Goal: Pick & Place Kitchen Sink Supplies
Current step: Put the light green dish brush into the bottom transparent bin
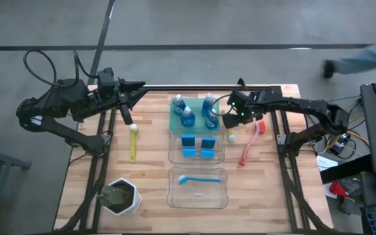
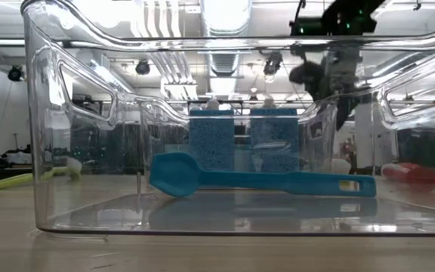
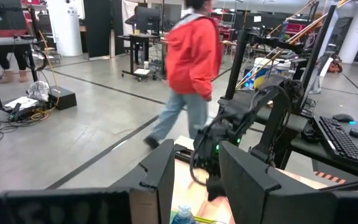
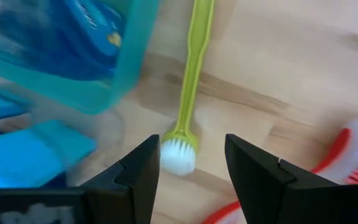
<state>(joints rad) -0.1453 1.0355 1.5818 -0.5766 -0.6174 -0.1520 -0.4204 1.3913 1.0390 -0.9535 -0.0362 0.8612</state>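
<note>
Table [image 1: 77, 163] of pale wood planks, carrying the sink supplies. Green tray [image 1: 173, 125] — translucent, shallow — holds four clear bottles [image 1: 187, 117] of blue liquid with white caps. Just below it in the high view, a clear plastic bin [image 1: 172, 155] contains four bright blue rectangular sponges [image 1: 188, 141], porous in texture. A second clear bin [image 1: 172, 196] holds a thin blue spoon [image 1: 198, 177] with a rounded head.

Right gripper [image 4: 191, 163] hovers by the tray's right edge, its dark fingers apart, empty — beneath them the white bristle head of a slim yellow-green brush [image 4: 188, 93] lying flat on the wood. Pink-red brush [image 1: 250, 143] lies near, curved.

Left gripper [image 1: 130, 119] is raised at the table's far left edge, fingers apart, holding nothing. A second yellow-green brush [image 1: 133, 142] lies below it. White hexagonal pot [image 1: 121, 197] of greenery at the near left corner.
</note>
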